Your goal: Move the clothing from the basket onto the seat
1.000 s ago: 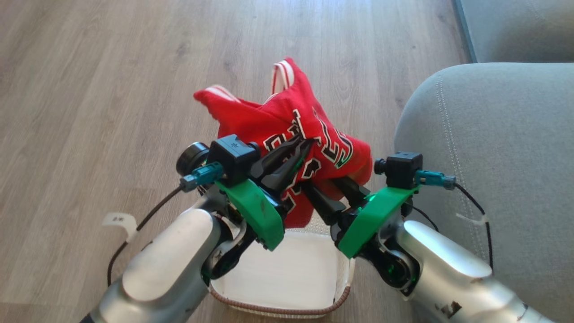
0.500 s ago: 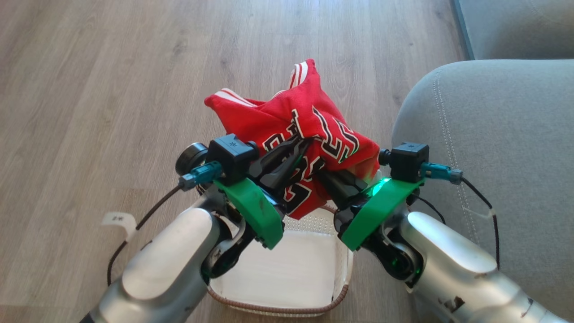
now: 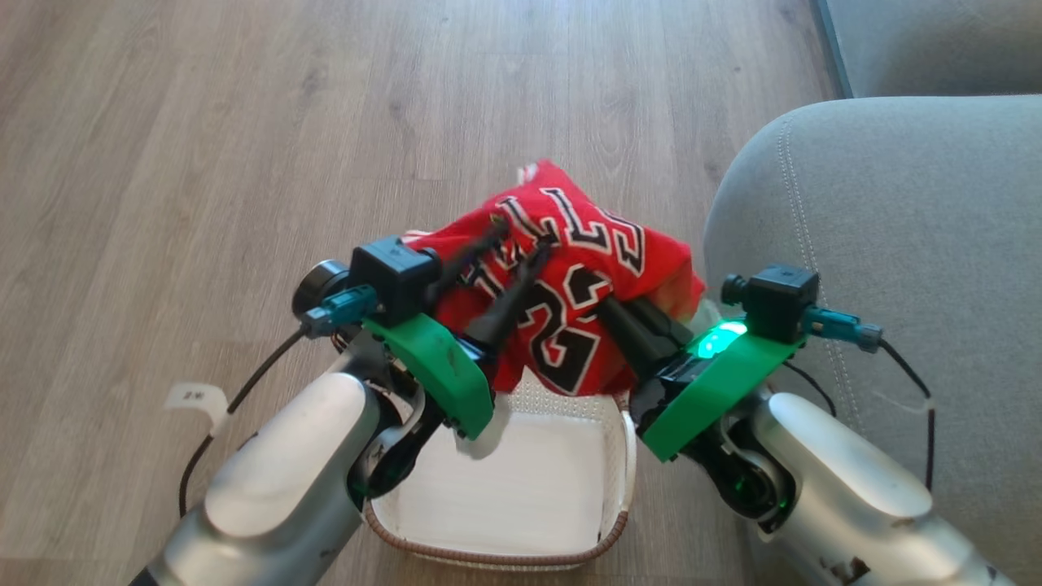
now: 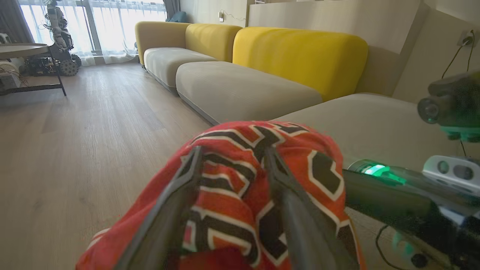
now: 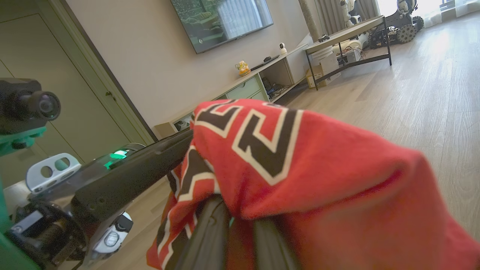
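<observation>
The red jersey (image 3: 570,277) has big black letters and numbers with white edges. I can read a "2" near the middle of the frame. The number next to it is folded, and so are the letters above, so I cannot read them. A small white tag (image 3: 194,396) hangs on the cable at the lower left. Its writing is too tiny to read.

Both arms come up from the bottom corners and lean in toward each other over the basket (image 3: 488,561). The left gripper (image 3: 515,244) points up and to the right. Its two fingers stand apart, with the cloth lying loose under and between them. The right gripper (image 3: 627,317) points up and to the left. Its tips are hidden under the red cloth. In the right wrist view its fingers (image 5: 210,232) sit close together with the cloth pinched between them.

The jersey hangs in the middle of the frame, above the far end of the basket. The grey-green seat (image 3: 895,244) is on the right side, just beside the jersey, not touching it.

A moment ago the left fingers were squeezed shut on the jersey. Now they have let go. The jersey stuck up in points then, and now it sags lower and flatter.
</observation>
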Controlling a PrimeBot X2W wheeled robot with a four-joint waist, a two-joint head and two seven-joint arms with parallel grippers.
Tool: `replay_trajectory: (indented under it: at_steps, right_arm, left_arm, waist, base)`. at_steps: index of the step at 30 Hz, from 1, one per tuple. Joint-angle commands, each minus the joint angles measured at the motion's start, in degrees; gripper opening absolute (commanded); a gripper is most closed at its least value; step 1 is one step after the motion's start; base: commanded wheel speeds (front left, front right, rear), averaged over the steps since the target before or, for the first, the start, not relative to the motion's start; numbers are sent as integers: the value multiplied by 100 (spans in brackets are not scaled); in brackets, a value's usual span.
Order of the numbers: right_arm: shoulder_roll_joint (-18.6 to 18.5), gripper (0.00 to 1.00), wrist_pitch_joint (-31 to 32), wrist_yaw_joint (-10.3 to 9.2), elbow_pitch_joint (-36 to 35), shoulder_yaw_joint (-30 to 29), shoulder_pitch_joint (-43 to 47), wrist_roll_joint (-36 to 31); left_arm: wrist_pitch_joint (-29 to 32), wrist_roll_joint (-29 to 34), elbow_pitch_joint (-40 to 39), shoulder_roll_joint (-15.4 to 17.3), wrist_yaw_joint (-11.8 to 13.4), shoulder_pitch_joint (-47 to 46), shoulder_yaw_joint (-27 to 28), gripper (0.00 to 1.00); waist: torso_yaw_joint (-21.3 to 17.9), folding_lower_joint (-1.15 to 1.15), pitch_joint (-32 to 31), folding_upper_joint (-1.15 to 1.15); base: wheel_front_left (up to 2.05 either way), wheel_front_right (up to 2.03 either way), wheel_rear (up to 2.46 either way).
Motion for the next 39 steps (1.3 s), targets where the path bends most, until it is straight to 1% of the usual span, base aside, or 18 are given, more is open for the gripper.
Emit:
replay_trajectory:
  at_steps: [1,11,19,29,30,34,35,39]
  right_arm:
    - [-41,0,-79,43,-272,-118,-35,-61]
    - [-175,0,-79,43,-551,-506,185,-282]
    - [-354,0,-80,43,-808,-963,404,-453]
    - [-515,0,-80,43,-1168,-1428,653,-656]
    - [-537,0,-80,43,-1239,-1509,698,-694]
    - [-573,0,-80,43,-1367,-1654,769,-747]
    - [-569,0,-80,43,-1439,-1728,799,-781]
    - [-563,0,-80,43,-1554,-1852,852,-844]
  left_arm:
    - [-40,-84,-123,135,51,-244,289,100]
    - [-44,-103,-170,183,128,-180,283,100]
    - [-59,-96,-340,239,177,-158,276,100]
    - [-130,-72,-524,273,154,-113,194,100]
    - [-151,-67,-553,276,147,-109,178,100]
    - [-181,-39,-626,295,107,-129,133,100]
    - [-170,-30,-640,313,90,-136,107,100]
    - [-180,-14,-669,323,74,-155,73,100]
  waist:
    - [-14,0,-4,0]
    - [-126,0,-56,0]
    - [-409,0,-17,0]
    - [-1052,0,6,0]
    - [-1188,0,11,0]
    - [-1464,0,59,0]
    - [-1610,0,90,0]
    - [-1905,0,146,0]
  base:
    - [0,0,0]
    - [0,0,0]
    - [0,0,0]
    - [0,0,0]
    - [0,0,0]
    - [0,0,0]
    - [0,0,0]
    - [0,0,0]
